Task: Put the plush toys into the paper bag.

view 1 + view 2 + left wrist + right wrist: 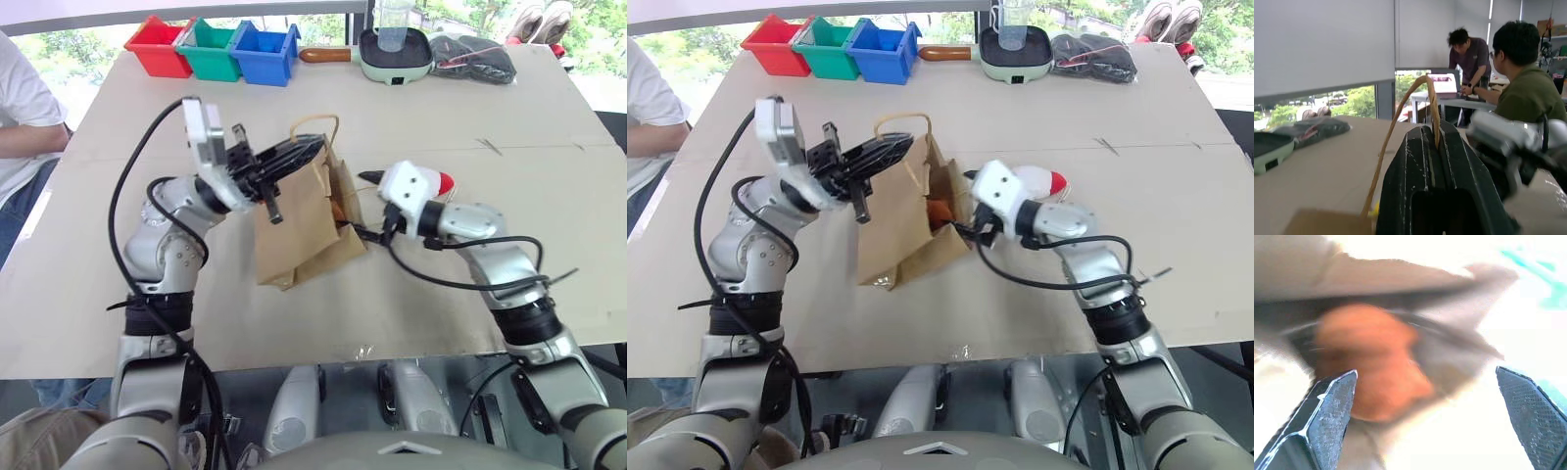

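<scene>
You're holding the paper bag steady on the worktop with the left end effector, fingers pressed together pinching a loop handle. The right end effector is sitting spread wide at the bag mouth, gripping nothing. The orange-brown toy is lying inside the bag; the white toy is waiting just right of it, behind the right wrist. Risk: the tilted bag is sagging, so the orange toy could be rolling back out, or the handle slipping
</scene>
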Action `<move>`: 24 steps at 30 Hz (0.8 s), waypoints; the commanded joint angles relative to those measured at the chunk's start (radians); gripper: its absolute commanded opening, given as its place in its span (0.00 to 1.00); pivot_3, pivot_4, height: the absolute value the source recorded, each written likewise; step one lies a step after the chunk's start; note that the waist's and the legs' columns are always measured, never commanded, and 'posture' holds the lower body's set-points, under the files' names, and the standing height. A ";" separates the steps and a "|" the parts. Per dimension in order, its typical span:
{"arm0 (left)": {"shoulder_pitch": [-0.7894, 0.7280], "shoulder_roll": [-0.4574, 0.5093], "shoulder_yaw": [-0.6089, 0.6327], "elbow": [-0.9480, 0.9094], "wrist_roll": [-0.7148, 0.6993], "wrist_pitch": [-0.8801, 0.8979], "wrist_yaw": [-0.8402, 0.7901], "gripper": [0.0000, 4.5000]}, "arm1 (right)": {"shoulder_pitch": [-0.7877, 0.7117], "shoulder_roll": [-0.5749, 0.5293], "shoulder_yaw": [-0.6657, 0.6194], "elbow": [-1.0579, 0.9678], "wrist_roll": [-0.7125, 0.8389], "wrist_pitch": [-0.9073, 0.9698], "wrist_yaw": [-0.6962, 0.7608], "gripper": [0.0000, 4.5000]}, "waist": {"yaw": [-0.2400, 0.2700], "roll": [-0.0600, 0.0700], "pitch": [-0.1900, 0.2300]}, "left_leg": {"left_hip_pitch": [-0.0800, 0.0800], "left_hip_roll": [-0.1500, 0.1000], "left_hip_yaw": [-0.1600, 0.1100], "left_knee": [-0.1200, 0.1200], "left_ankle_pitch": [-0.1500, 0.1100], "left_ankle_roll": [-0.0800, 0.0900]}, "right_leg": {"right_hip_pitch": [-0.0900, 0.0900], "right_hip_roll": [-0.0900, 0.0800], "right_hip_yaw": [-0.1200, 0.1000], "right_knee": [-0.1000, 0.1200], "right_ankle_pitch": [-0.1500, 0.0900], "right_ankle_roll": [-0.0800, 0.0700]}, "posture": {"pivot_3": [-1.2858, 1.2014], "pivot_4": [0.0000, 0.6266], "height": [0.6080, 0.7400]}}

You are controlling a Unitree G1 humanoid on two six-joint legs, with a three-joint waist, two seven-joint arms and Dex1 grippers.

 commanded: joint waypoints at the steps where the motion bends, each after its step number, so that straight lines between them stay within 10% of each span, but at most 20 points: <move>1: 0.047 0.016 0.043 -0.076 -0.012 -0.033 -0.002 0.00 | -0.009 -0.052 -0.120 -0.132 0.059 0.121 -0.043 0.99 | 0.001 0.000 0.000 | 0.000 0.000 0.000 0.000 0.000 0.000 | 0.000 0.000 0.000 0.000 0.000 0.000 | 0.52 0.24 1.00; 12: 0.147 -0.041 0.059 -0.219 -0.021 -0.034 0.139 0.00 | -0.308 -0.183 -0.016 0.401 -0.100 0.296 -0.071 0.99 | -0.002 0.000 0.000 | 0.000 0.000 0.002 0.000 0.000 0.000 | 0.000 -0.001 0.001 0.000 0.000 0.000 | 0.52 0.24 1.00; 18: 0.154 -0.062 0.046 -0.264 -0.024 -0.032 0.182 0.00 | -0.356 -0.124 0.077 0.661 -0.173 0.198 -0.060 0.49 | -0.003 0.000 0.000 | 0.000 0.000 0.002 -0.001 0.000 0.000 | 0.000 0.000 0.001 0.000 0.000 0.000 | 0.52 0.24 1.00; 24: 0.164 -0.054 0.077 -0.284 -0.082 -0.001 0.207 0.00 | -0.281 -0.152 -0.033 0.507 -0.090 0.216 -0.019 0.01 | 0.002 -0.001 -0.001 | 0.002 0.000 0.001 0.001 0.000 0.000 | 0.003 0.000 0.000 0.000 0.000 0.000 | 0.52 0.24 1.00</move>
